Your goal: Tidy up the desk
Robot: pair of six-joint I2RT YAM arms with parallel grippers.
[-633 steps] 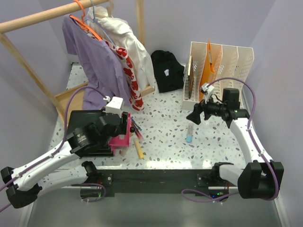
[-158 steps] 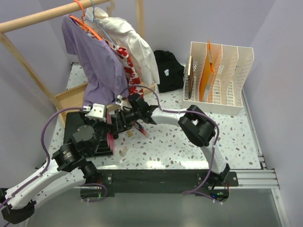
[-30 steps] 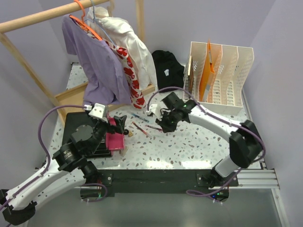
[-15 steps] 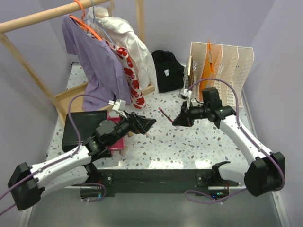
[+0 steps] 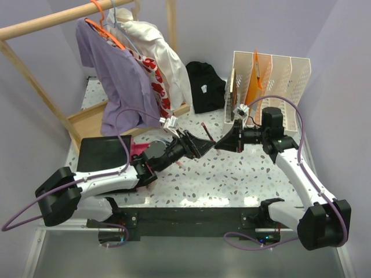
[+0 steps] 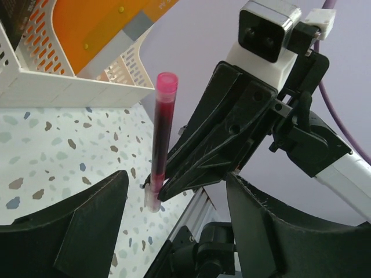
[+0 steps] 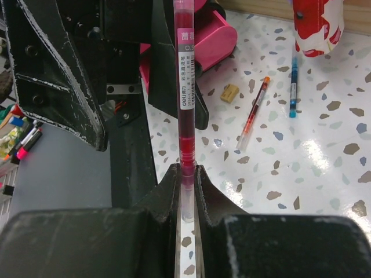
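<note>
In the last half second the left pincer [image 5: 204,146] has swung over to the right pincer [image 7: 185,174] above the mid surface [image 5: 232,174], its spread jaws narrowing around the pen [image 6: 159,133] clamped there, so a handover looks near.

pen brand: "deli" in white letters, running lengthwise down the barrel of the red pen [image 7: 185,110] in the right wrist view
right after the brand: a few tiny characters in brackets, too small for me to read
pen label band: pinkish strip near the cap with white Chinese characters, the first looks like 普, the rest curves out of sight
pen number: "0." something on that same band, probably 0.5, but the last digit is half hidden
loose pens on the desk [image 7: 324,145]: any print is too small to read
black garment [image 5: 206,87]: little white mark, unreadable from the top view
</note>
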